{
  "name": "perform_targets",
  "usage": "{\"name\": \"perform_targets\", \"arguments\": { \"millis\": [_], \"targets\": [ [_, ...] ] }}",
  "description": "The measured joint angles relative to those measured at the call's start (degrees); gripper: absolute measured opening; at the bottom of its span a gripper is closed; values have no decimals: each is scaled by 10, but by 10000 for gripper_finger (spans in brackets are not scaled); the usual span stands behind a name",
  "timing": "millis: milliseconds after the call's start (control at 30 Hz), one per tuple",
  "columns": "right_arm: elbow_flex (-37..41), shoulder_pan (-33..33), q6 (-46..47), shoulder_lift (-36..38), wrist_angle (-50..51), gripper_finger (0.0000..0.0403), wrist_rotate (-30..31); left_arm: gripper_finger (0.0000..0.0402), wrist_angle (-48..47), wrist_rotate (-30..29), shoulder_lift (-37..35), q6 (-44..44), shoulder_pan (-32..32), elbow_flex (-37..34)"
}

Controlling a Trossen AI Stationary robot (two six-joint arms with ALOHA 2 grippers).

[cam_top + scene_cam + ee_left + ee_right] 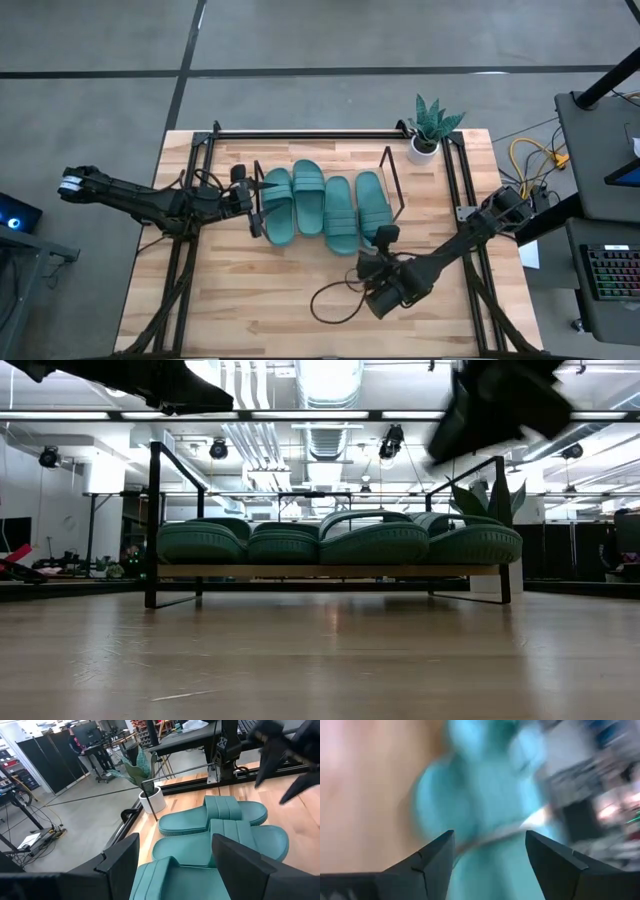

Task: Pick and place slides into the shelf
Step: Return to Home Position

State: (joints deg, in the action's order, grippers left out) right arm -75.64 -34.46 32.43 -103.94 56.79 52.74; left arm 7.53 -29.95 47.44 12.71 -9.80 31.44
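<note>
Sitting on shelf (152,530): slides (308,195), left fingers (122,857) beside, right fingers (437,855) near.

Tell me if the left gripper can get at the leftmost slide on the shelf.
Probably yes: the left gripper hangs open beside the shelf, the leftmost slide sits just ahead of it, and nothing covers it.

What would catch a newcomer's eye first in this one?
Four teal slides lie side by side on the shelf in the middle of the table. The left gripper hovers open at the shelf's left end, and the right gripper, also open, is near the row's front right. A potted plant stands at the back right corner.
</note>
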Motion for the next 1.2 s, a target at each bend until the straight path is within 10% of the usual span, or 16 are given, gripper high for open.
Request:
{"name": "perform_targets", "arguments": {
  "millis": [233,400,600,933,1200],
  "targets": [
    [20,-46,-168,34,-180,218,119,233,1,10,0,0,0,0],
    [73,-52,-256,91,-321,205,-42,233,7,10,-2,1,0,0],
    [225,-37,-479,158,-697,186,-472,233,11,12,-2,1,0,0],
    [503,108,-545,320,-1077,128,-443,233,17,20,-5,16,0,0],
    [553,302,-529,476,-1000,70,-531,233,26,23,-5,26,0,0]
  ]
}}
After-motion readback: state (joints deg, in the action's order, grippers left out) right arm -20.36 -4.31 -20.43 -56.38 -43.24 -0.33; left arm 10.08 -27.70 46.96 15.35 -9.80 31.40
